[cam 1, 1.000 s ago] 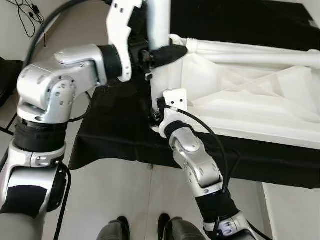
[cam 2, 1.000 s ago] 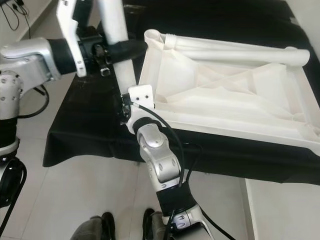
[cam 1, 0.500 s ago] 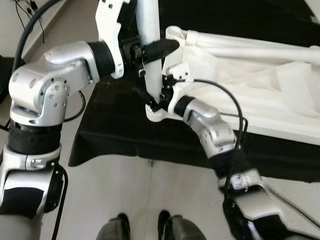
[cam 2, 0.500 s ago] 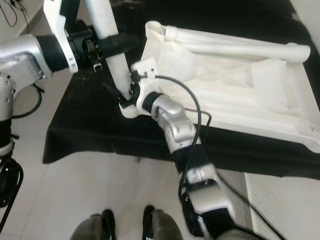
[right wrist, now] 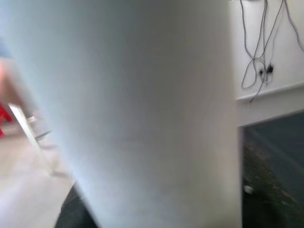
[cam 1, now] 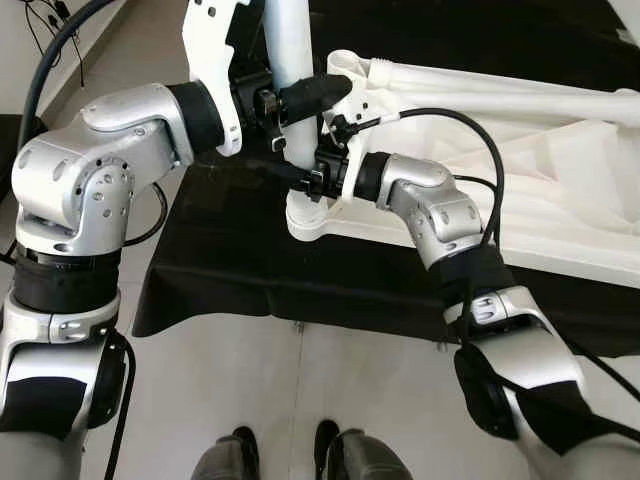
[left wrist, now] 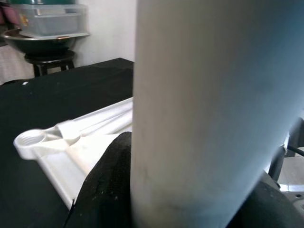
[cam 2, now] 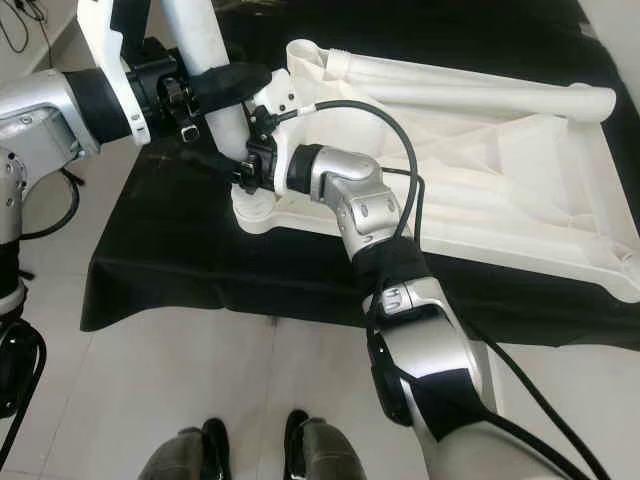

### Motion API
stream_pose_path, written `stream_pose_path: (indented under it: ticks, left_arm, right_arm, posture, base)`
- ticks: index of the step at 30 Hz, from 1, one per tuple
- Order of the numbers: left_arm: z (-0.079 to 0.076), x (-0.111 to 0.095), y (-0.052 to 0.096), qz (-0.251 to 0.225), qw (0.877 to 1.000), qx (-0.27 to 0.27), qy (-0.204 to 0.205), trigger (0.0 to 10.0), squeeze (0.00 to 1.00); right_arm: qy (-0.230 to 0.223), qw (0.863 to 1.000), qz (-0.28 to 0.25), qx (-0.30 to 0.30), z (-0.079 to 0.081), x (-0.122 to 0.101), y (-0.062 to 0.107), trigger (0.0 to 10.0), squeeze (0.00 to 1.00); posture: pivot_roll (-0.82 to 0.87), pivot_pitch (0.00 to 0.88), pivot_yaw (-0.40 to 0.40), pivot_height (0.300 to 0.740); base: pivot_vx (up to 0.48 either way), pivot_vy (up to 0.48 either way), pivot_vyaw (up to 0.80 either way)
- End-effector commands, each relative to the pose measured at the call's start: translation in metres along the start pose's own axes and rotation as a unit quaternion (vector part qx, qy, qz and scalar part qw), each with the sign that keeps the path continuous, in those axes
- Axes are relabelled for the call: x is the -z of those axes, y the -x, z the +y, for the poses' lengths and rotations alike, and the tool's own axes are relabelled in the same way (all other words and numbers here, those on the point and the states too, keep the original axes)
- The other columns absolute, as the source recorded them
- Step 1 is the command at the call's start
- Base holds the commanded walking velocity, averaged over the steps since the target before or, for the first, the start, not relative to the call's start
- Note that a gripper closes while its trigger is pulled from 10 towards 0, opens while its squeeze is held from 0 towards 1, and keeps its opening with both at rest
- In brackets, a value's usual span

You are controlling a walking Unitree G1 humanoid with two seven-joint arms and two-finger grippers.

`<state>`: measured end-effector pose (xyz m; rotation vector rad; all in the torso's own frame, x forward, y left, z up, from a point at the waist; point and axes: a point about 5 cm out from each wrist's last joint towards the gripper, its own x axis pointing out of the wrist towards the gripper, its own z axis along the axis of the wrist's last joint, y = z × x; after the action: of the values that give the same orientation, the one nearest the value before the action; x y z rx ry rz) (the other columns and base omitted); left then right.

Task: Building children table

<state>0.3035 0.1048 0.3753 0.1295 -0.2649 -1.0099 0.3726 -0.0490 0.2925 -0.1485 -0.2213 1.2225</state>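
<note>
A white plastic children's tabletop (cam 2: 480, 170) lies upside down on a desk covered in black cloth (cam 2: 160, 270), its ribbed underside facing up. Two loose white tubes lie along its far edge. A third white plastic tube, the table leg (cam 1: 292, 60), stands upright at the tabletop's near left corner, its lower end at the round corner socket (cam 1: 305, 218). That makes one tabletop and three tubes.

The left hand (cam 1: 296, 100) reaches in from the left, its two black fingers clamped on the table leg about midway up. The right hand (cam 1: 300, 180) reaches across from the right, lower down, its black fingers closed against the leg just above the socket. In both wrist views, the white leg looms close.
</note>
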Motion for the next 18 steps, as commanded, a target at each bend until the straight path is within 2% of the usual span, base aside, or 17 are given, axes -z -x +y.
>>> stream_pose_path:
  ticks: [1,7,10,11,12,13,18]
  left_arm:
    - [-0.031,0.024,-0.019,0.037,0.992,0.113,0.052,0.0,0.0]
    - [-0.029,0.024,-0.019,0.034,0.992,0.108,0.051,0.0,0.0]
    - [-0.025,0.023,-0.019,0.017,0.995,0.093,0.025,0.0,0.0]
    - [-0.023,0.024,-0.018,0.017,0.996,0.082,0.019,3.5,1.0]
    - [-0.023,0.024,-0.018,0.017,0.996,0.082,0.019,3.5,1.0]
    - [-0.02,0.024,-0.018,0.014,0.998,0.066,0.015,10.0,1.0]
    - [-0.016,0.024,-0.017,0.016,0.999,0.044,0.015,10.0,1.0]
  right_arm:
    - [0.017,0.998,-0.035,-0.057,0.012,-0.019,-0.02,0.0,0.0]
    - [0.016,0.997,-0.023,-0.066,0.013,-0.015,-0.023,0.0,0.0]
    - [0.011,0.998,-0.017,-0.052,0.011,-0.012,-0.025,0.0,0.0]
    - [0.005,0.999,-0.018,-0.046,0.011,-0.01,-0.025,0.0,0.0]
    - [0.005,0.999,-0.018,-0.046,0.011,-0.01,-0.025,0.0,0.0]
    - [-0.002,0.999,-0.022,-0.037,0.011,-0.009,-0.026,0.0,0.0]
    - [-0.012,0.999,-0.028,-0.024,0.01,-0.005,-0.025,0.0,0.0]
  posture:
    - [-0.17,0.253,-0.052,0.74]
    - [-0.17,0.256,-0.055,0.74]
    - [-0.17,0.258,-0.056,0.74]
    - [-0.17,0.26,-0.056,0.74]
    - [-0.17,0.26,-0.056,0.74]
    - [-0.17,0.261,-0.058,0.74]
    - [-0.17,0.261,-0.059,0.74]
  base:
    - [0.0,0.0,0.0]
    - [0.0,0.0,0.0]
    - [0.0,0.0,0.0]
    - [0.0,0.0,0.0]
    - [0.0,0.0,0.0]
    - [0.0,0.0,0.0]
    - [0.0,0.0,0.0]
